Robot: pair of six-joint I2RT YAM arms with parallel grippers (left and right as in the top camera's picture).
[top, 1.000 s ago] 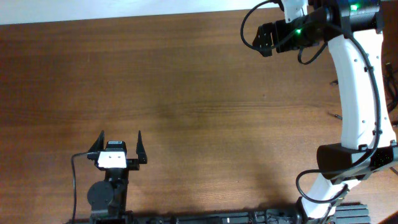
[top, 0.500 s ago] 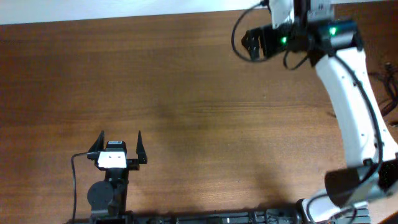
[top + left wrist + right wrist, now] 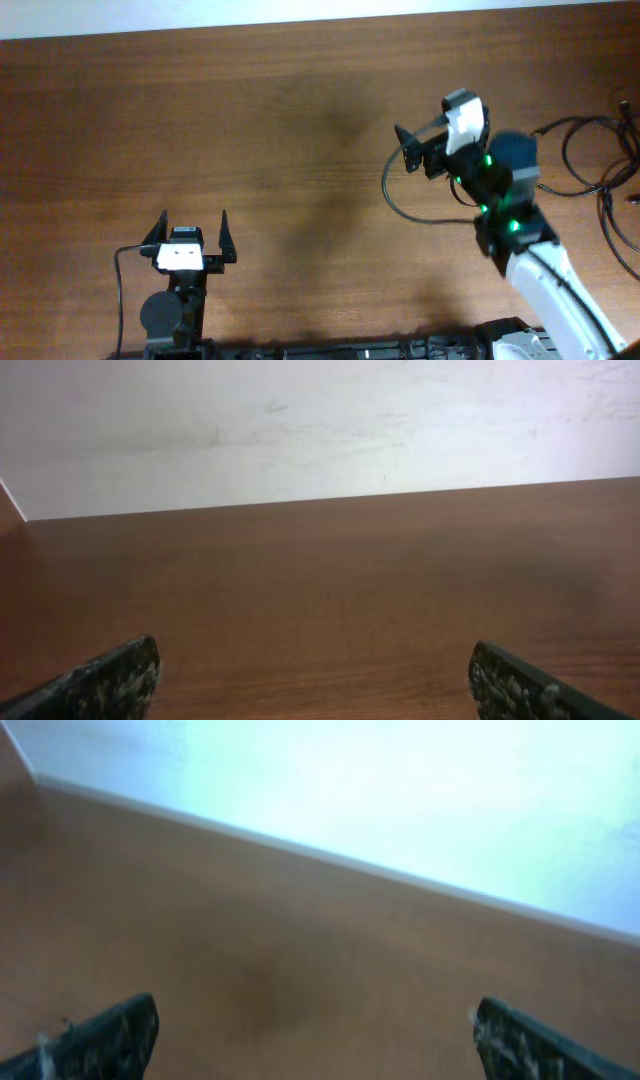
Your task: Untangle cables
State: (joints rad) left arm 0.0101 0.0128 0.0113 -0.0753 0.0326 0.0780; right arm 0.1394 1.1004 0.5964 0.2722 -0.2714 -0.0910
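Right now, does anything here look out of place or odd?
Only the cables, in loose loops at the right edge of the table, partly out of frame. The left hand and right hand are open, empty.

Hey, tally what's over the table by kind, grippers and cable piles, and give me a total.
Open grippers: 2, the left gripper and the right gripper.
Piles of cables: 1, at the right edge; its separate cords overlap too much to count.
Total: 3.
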